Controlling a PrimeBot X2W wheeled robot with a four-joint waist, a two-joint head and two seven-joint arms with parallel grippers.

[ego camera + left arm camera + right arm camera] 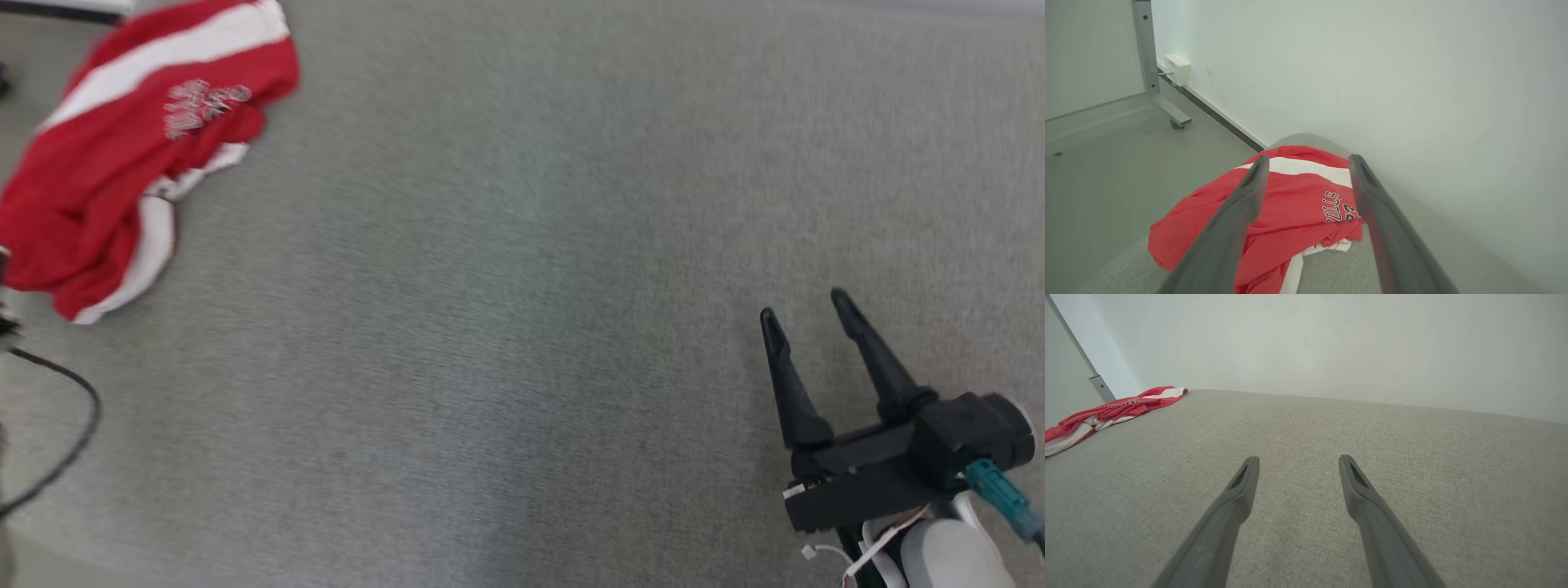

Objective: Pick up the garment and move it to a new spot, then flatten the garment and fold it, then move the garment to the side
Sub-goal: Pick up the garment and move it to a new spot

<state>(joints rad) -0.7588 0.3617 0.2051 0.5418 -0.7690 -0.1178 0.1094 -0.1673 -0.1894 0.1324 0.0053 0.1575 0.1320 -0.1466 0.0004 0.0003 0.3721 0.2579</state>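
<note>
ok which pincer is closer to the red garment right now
Left. The left pincer, open, points straight at the red garment from close by; the right pincer, also open, is far off across the grey surface.

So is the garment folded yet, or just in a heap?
In a heap, not folded: the red Bulls garment lies bunched in uneven overlapping layers on the grey fabric surface, white trim twisted underneath.
</note>
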